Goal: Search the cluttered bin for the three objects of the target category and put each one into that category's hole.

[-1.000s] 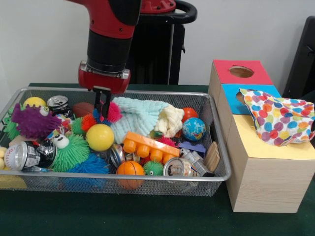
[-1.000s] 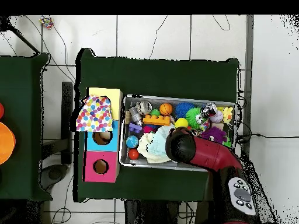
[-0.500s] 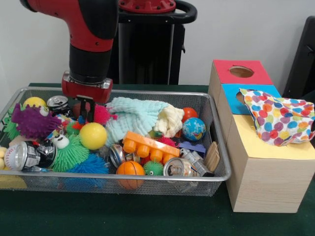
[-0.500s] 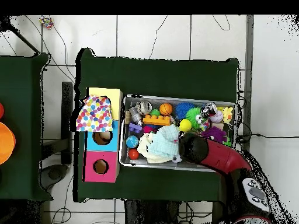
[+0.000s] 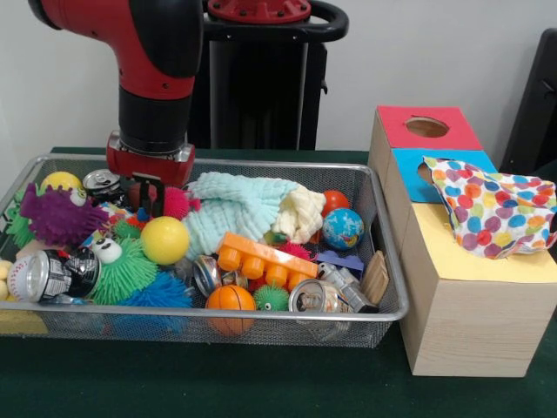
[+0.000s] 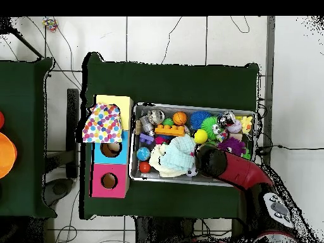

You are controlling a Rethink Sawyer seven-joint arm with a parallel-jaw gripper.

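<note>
My gripper (image 5: 146, 193) reaches down into the wire bin (image 5: 383, 261) at its ten o'clock part in the front view. Its dark fingers (image 5: 157, 195) stand a little apart among the toys, and I cannot tell whether they pinch anything.

At the gripper's three o'clock, touching or nearly touching it, lies a pink spiky ball (image 5: 177, 203). At its five o'clock rests a smooth yellow ball (image 5: 164, 240), and at its nine o'clock a shiny metal can (image 5: 102, 182). The target category is not given. Balls are plentiful here, so I judge them likely, and the nearest candidates lie right under me.

To do this step well, I judge I should settle the fingers squarely astride one item only, low enough to pass its widest part. A smooth hard ball may squirt out of a shallow pinch, and soft rubbery spikes would give way under the fingers.

Further out:
- a knitted pale-blue cloth (image 5: 239, 207), soft and bunched
- a studded orange plastic block (image 5: 265, 258)
- a small basketball (image 5: 231, 299) against the near wall
- a globe ball (image 5: 343, 228) towards three o'clock

Beyond the bin stands a wooden box (image 5: 461, 326) with red, blue and yellow tops. Its red hole (image 5: 426, 127) is open. A spotted cloth (image 5: 492, 209) drapes partly over the blue hole.
</note>
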